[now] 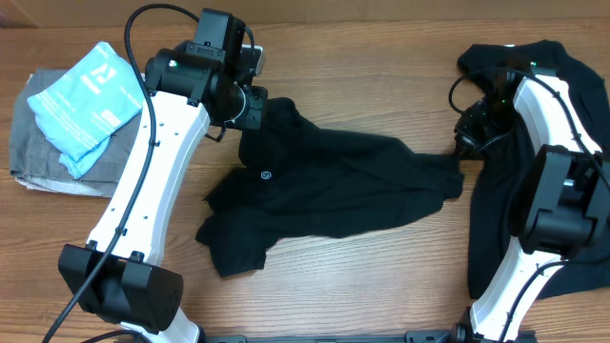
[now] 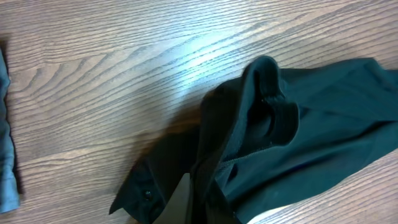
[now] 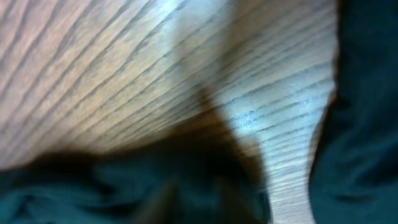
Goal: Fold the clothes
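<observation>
Polo shirt (image 1: 334,181), black with a small white logo, is spread crumpled across the middle of the wooden table (image 1: 372,57). Its collar end is pinched in the left gripper (image 1: 255,107). The right gripper (image 1: 464,145) is set at the opposite edge; it is partly open. A second black garment (image 1: 496,210) is heaped at the table's right side

The light blue folded cloth, at ten o'clock on the tabletop (image 1: 381,57), carries white print (image 1: 102,71) with a blocky mark near its upper end. It is too small to read. The black polo shirt (image 1: 324,181) near the middle bears a small white ring-shaped logo (image 1: 266,174) at its nine o'clock side. No letters can be made out there.
</observation>
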